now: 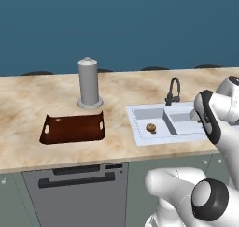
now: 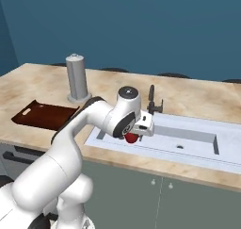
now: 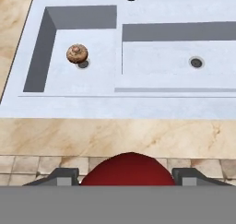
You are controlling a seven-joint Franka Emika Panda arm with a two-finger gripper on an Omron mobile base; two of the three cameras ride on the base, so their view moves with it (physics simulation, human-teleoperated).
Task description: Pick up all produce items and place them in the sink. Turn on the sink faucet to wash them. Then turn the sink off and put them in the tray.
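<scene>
Fingertips point(image 3: 62, 176) of the gripper point(image 3: 128, 177) stood on either side of a glossy red round item point(image 3: 129, 168), clamped on it and holding it clear of the surface. Seen from the right base camera, that red produce point(image 2: 131, 138) hung just under the hand, over the front rim of the sink point(image 2: 197, 153). It looked smooth, deep red and tomato-like. Beyond it, the tan-brown mottled item point(image 3: 77, 53) lay on the floor of the sink's left basin, beside the drain, small and knobbly. The right basin showed a small drain hole point(image 3: 197, 62). Behind the sink rose the black gooseneck faucet point(image 1: 172, 92). Well to the left on the marbled counter point(image 1: 28, 100) sat the dark reddish-brown tray point(image 1: 73, 128), with a grey cylinder point(image 1: 88, 83) just behind it.
</scene>
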